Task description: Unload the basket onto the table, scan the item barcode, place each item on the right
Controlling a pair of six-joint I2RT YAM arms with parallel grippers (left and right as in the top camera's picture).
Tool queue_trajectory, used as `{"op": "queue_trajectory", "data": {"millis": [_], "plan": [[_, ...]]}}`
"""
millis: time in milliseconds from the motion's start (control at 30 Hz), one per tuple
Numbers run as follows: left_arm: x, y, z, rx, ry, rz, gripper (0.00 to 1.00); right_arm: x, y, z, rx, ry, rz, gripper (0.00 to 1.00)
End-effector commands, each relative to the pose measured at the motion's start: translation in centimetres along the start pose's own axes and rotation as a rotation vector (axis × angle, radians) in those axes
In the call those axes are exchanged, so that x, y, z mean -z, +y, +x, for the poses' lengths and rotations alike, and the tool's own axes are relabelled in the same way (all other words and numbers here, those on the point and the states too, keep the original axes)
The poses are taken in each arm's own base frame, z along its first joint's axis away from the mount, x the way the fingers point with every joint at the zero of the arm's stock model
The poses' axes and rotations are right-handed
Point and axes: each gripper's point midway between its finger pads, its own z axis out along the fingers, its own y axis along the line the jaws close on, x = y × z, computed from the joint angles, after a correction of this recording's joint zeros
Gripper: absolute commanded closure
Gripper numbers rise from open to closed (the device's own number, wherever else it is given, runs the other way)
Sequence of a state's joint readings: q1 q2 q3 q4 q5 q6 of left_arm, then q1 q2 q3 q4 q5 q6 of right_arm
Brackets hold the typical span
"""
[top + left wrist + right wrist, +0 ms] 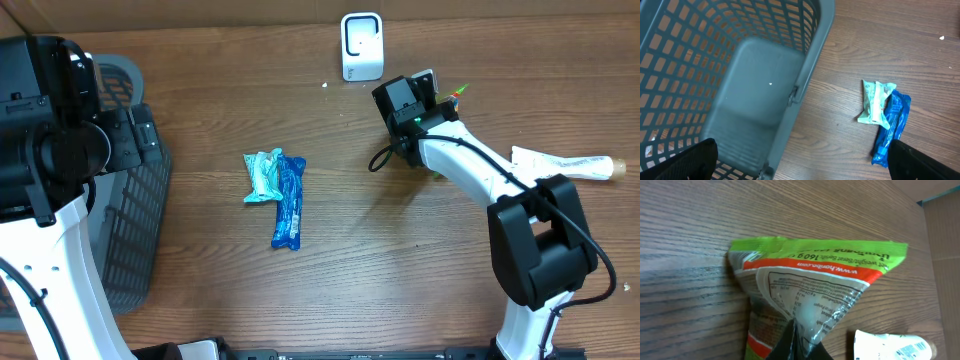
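A basket [150, 200] is set at 9 o'clock on the bench [400, 270]. Near the middle, two packets are laid side by side and touching, with a small packet [263, 177] at 9 o'clock of a long packet [289, 205]. A scanner [361, 45] is stood at 12 o'clock, by the far edge. At 1 o'clock, near the scanner, a pouch [815, 290] is pinched in the jaws of the right gripper [796, 342]. A tube [565, 165] is laid at 3 o'clock, well apart from the packets.
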State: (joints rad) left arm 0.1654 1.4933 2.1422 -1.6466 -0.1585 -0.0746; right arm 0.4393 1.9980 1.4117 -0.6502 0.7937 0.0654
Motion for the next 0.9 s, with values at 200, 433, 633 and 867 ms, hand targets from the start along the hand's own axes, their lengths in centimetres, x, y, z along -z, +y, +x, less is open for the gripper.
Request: {"op": "queue_trajectory", "data": {"millis": [200, 433, 633, 867], "plan": [[0.3, 0.2, -0.4, -0.005, -0.015, -0.007, 0.00, 2.2, 5.1, 0.6, 0.105, -0.021, -0.100, 0.96], [0.3, 0.2, -0.4, -0.005, -0.015, -0.007, 0.01, 7.7, 12.4, 2.6, 0.254, -0.028, -0.328, 0.36], [0.3, 0.2, -0.4, -0.005, -0.015, -0.007, 0.00, 14.5, 15.9, 0.9, 0.266, 0.025, -0.690, 0.26], [0.3, 0.2, -0.4, -0.005, -0.015, -0.007, 0.00, 15.9, 8.6, -4.3, 0.148, 0.056, -0.697, 0.15]]}}
